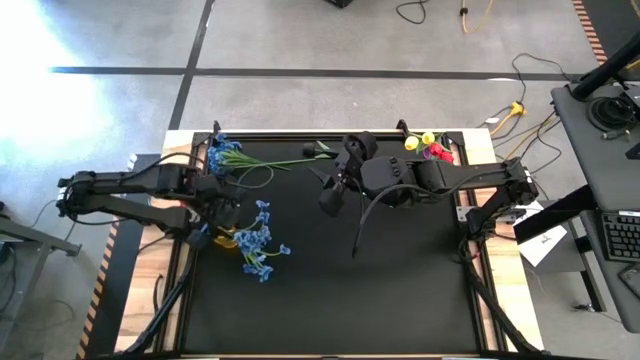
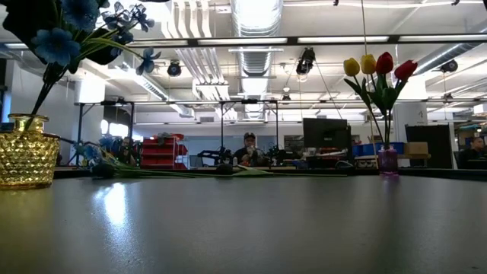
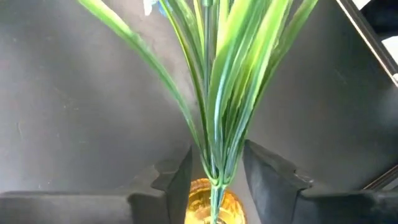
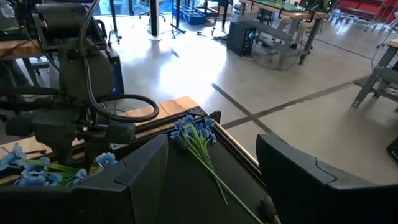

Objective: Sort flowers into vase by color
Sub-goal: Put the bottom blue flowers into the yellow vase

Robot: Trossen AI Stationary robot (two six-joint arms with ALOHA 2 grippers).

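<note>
Left gripper [image 3: 214,177] above gold vase [image 2: 27,158], fingers open around green stems of blue flower bunch [image 1: 262,240]; stem ends reach vase mouth. Second blue bunch [image 1: 222,152] flat on black mat [image 1: 400,280], beyond gold vase, near mat's far edge. Right gripper [image 4: 211,180] raised mid-mat, fingers spread, empty. Yellow and red tulips [image 2: 377,68] upright in small purple vase [image 2: 388,161], well apart from gold vase, across mat.
</note>
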